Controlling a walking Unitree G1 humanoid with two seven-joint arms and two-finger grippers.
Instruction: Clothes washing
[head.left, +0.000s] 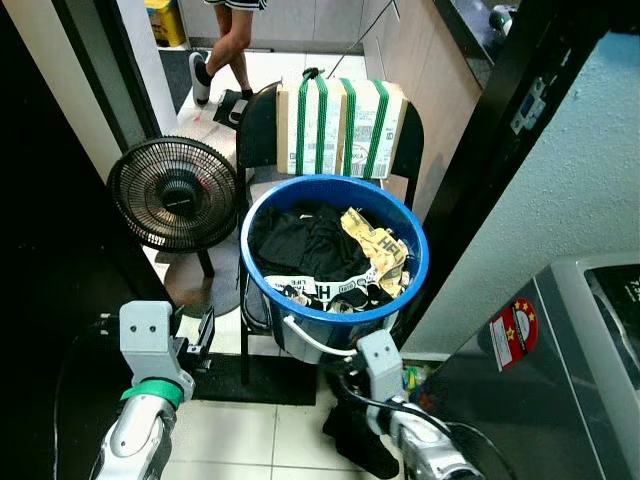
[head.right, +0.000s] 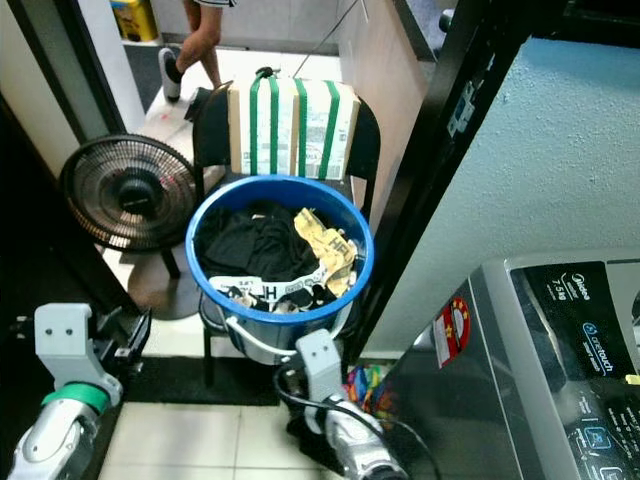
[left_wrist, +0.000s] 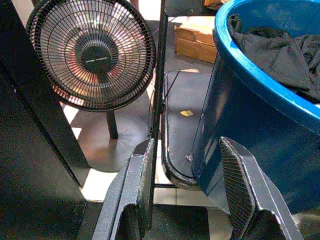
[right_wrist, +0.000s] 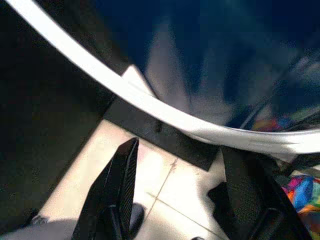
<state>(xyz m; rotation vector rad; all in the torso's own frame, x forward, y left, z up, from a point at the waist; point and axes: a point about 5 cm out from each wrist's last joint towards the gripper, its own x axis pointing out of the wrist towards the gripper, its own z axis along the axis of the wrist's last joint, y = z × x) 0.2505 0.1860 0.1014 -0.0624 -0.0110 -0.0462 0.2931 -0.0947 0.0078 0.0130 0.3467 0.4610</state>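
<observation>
Two silver arms reach up from the bottom of the left eye view toward a blue laundry bucket (head.left: 412, 238) that stands on a black chair (head.left: 258, 128); the bucket is heaped with black clothes (head.left: 305, 243), a yellow patterned garment (head.left: 375, 247) and a white band with black lettering (head.left: 320, 287). A white bail handle (head.left: 315, 342) hangs down the bucket's near side, just above the right arm. A cardboard box with green stripes (head.left: 342, 125) rests on the chair behind the bucket, a black floor fan (head.left: 173, 193) stands to the robot's left, and a person's legs (head.left: 225, 50) show in the room beyond. In the right eye view, a grey washing machine (head.right: 545, 350) with a red round sticker (head.right: 454, 322) fills the lower right, and colourful cloth (head.right: 362, 384) lies on the floor by its base. In the left wrist view, the left gripper (left_wrist: 190, 185) has its fingers spread wide apart with nothing between them, level with the chair seat beside the bucket's blue wall. In the right wrist view, the right gripper (right_wrist: 185, 187) is likewise spread and holds nothing, just below the white handle, above pale floor tiles (right_wrist: 165, 195).
</observation>
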